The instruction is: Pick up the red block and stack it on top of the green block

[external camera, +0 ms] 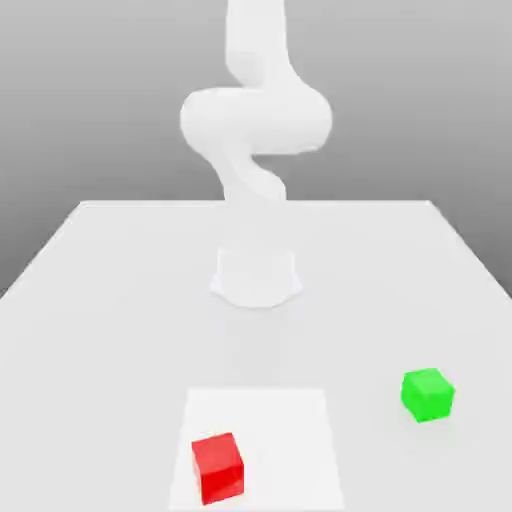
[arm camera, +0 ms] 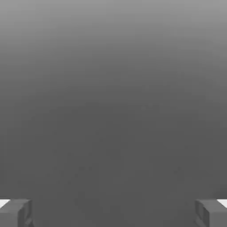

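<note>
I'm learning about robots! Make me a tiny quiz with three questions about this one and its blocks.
1. True or false: the red block sits on the white square.
2. Which block is nearer the exterior view's right edge?
A) red
B) green
3. Fill in the gap: the two fingers of the tool are spread ____.

Key: 1 true; 2 B; 3 apart
</note>
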